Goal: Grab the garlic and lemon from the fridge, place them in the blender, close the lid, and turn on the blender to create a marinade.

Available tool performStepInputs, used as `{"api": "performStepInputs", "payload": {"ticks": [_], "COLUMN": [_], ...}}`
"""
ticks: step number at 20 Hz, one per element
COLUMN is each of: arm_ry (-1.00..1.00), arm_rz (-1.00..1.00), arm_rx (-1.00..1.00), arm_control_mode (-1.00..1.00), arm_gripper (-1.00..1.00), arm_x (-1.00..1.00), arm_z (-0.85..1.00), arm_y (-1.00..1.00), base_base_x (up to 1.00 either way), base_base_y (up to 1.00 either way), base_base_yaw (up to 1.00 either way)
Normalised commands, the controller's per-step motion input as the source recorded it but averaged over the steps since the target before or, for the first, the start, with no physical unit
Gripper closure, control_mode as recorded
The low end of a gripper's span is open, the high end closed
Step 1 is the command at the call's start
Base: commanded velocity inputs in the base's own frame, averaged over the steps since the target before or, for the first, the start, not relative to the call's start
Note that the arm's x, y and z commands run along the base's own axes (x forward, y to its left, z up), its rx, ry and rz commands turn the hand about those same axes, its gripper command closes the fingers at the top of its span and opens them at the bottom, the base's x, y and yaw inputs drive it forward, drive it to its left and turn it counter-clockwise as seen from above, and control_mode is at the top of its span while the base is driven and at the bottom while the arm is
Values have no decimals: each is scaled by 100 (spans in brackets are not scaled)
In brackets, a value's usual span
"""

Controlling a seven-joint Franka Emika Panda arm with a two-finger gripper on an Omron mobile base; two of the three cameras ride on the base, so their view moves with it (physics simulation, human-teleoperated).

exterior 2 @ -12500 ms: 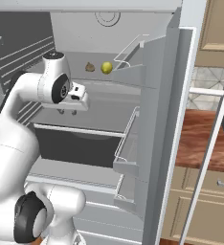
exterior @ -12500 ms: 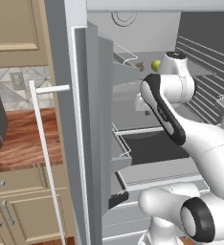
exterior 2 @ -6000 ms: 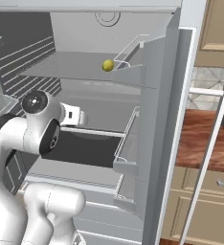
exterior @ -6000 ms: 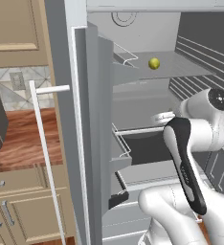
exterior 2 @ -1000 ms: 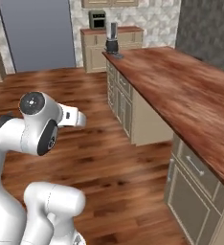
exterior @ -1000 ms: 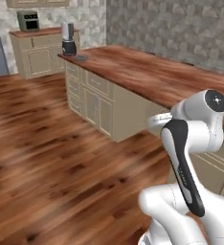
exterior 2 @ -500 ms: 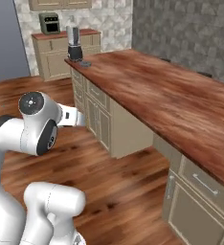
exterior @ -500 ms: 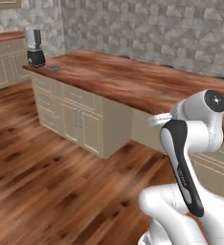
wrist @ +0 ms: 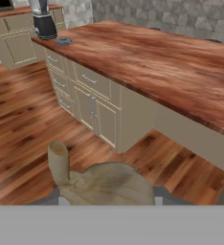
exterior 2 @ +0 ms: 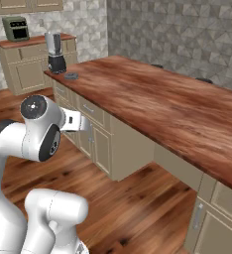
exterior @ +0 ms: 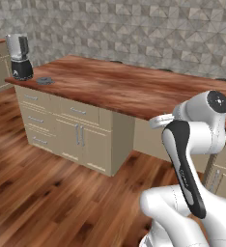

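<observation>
Gripper sits at 6 o'clock in the hand view, its jaws part-way apart and closed on the garlic, a pale tan lumpy bulb with a stubby stem poking up toward 11 o'clock. The bulb covers most of the fingers, so only dark bits of them show at its two sides.

Beyond the bulb, a long wooden counter runs from 11 o'clock across to 3 o'clock in the hand view, on cream cabinets with drawers and doors. At the counter's far end, toward 11 o'clock, stands the blender, upright, clear jar on a black base. The lid lies flat on the counter just beside the blender's base, apart from the jar.

In the left base view the blender stands at 10 o'clock with the lid near it on the counter. In the right base view the blender and lid are at 11 o'clock. A wooden floor spreads below the cabinets, and a grey stone-patterned wall rises behind the counter.
</observation>
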Motion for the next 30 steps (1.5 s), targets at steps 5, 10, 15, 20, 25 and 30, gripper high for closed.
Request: {"api": "performStepInputs", "payload": {"ticks": [5, 10, 15, 20, 25, 30], "arm_ry": [0, 0, 0, 0, 0, 0], "arm_rz": [0, 0, 0, 0, 0, 0], "arm_rx": [0, 0, 0, 0, 0, 0], "arm_control_mode": [100, 100, 100, 100, 100, 100], "arm_gripper": [100, 100, 100, 100, 100, 100], "arm_x": [0, 0, 0, 0, 0, 0], "arm_z": [0, 0, 0, 0, 0, 0], "arm_y": [0, 0, 0, 0, 0, 0], "base_base_x": [97, 88, 78, 70, 70, 74], "base_base_y": [100, 100, 100, 100, 100, 100], "base_base_yaw": [-30, -29, -27, -24, -22, -19]}}
